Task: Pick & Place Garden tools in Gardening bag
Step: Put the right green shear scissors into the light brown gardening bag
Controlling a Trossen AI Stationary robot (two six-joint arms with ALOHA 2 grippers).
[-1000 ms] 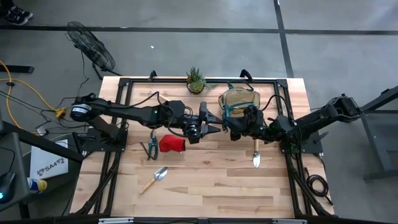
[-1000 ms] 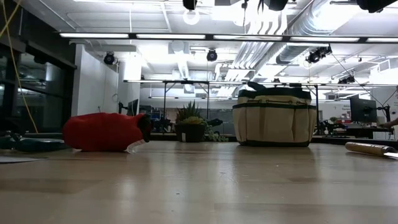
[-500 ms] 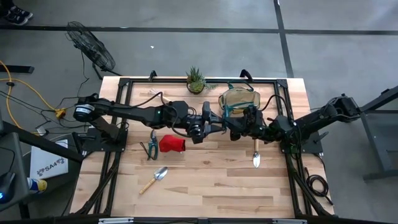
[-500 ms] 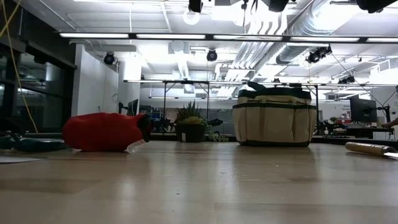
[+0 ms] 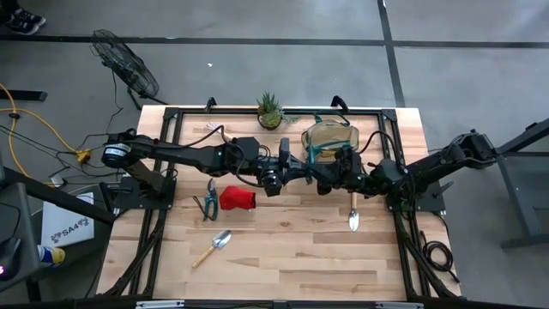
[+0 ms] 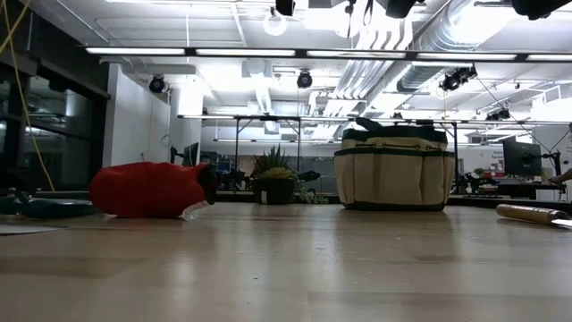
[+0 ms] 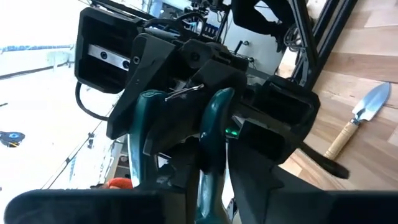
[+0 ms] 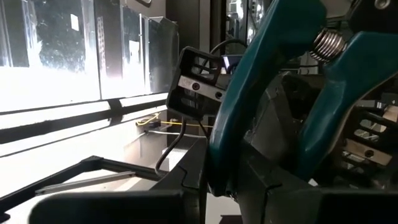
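Teal-handled pruning shears [image 7: 208, 155] held mid-air between both grippers, right gripper [image 5: 319, 174] clamped on them, left gripper [image 5: 296, 169] narrowed about the handles, just beside the tan gardening bag [image 5: 329, 137]; bag contents not discernible. On the table: second shears [image 5: 208, 200], one red glove [image 5: 237, 198], two trowels [image 5: 214, 245] [image 5: 353, 212].

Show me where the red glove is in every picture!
High view: the red glove lies left of the table's middle, just below the left arm.
Low view: the red glove sits at the left, on the tabletop.
Left wrist view: not clearly in it.
Right wrist view: not in it.
Shared landmark: the gardening bag, near the table's far edge.
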